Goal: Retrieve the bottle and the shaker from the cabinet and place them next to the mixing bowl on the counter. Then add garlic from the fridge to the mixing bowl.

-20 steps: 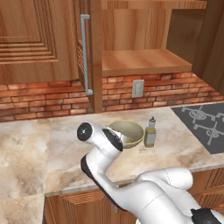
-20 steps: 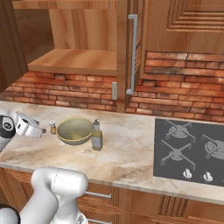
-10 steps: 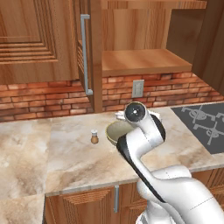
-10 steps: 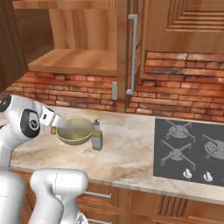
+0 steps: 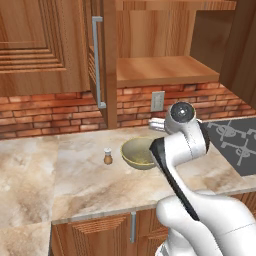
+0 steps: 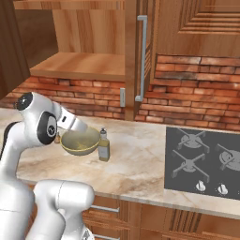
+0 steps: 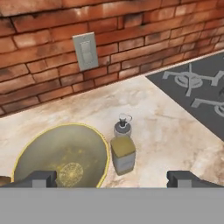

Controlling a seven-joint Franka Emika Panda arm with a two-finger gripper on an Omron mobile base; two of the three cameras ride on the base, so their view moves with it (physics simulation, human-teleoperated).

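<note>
The olive-tan mixing bowl (image 5: pixel 136 151) (image 6: pixel 80 142) (image 7: pixel 61 155) sits on the beige counter (image 5: pixel 75 177) (image 6: pixel 140 161) under the open cabinet (image 5: pixel 167 70) (image 6: pixel 79 65). The bottle (image 6: pixel 103 146) (image 7: pixel 123 151) stands upright just right of the bowl, almost touching it. The tiny brown shaker (image 5: pixel 107 156) stands a short way left of the bowl. My gripper (image 7: pixel 112 178) hovers above bowl and bottle, looking down at them, open with its jaws wide apart and nothing between them. In the left base view my arm hides the bottle. The garlic and the fridge are out of view.
A dark stovetop (image 5: pixel 235 145) (image 6: pixel 201 159) (image 7: pixel 192 83) lies to the right of the bottle. A wall socket (image 7: pixel 86 51) sits in the brick wall behind the bowl. The cabinet's silver bar handle (image 5: pixel 96 60) (image 6: pixel 140 56) hangs on the door edge above the counter.
My arm has risen from low over the counter left of the bowl and swung right, above bowl and bottle. The shaker, hidden earlier in the left base view, now stands free on the counter.
</note>
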